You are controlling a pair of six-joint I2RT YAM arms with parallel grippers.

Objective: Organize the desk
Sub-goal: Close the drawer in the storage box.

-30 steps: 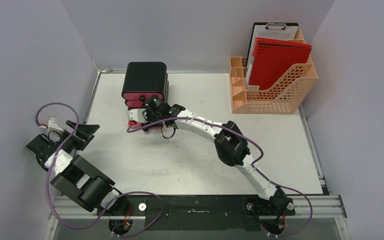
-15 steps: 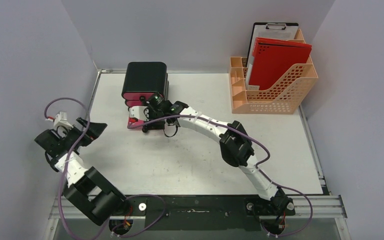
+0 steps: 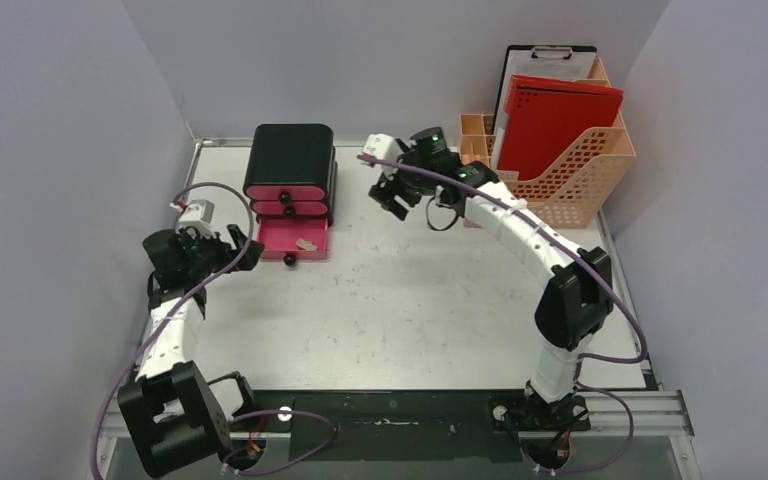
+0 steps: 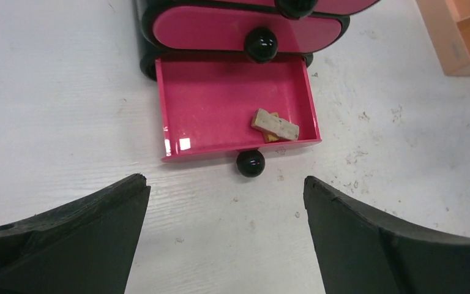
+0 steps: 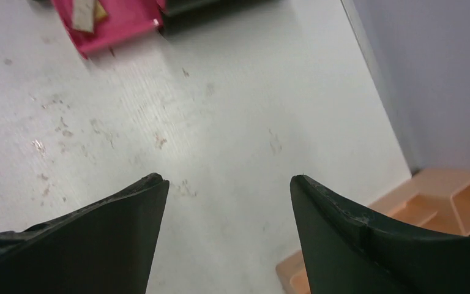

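While left end effector [image 4: 224, 179] and right end effector [image 5: 226, 177] gape wide, empty, pink drawer [image 4: 220, 104] stands open on desk [image 3: 410, 300].

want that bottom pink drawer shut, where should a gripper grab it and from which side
Take the round black knob at the middle of the open drawer's front wall. It sticks out toward the near edge of the desk, so come from that front side with jaws either side. The left gripper, open, faces it.
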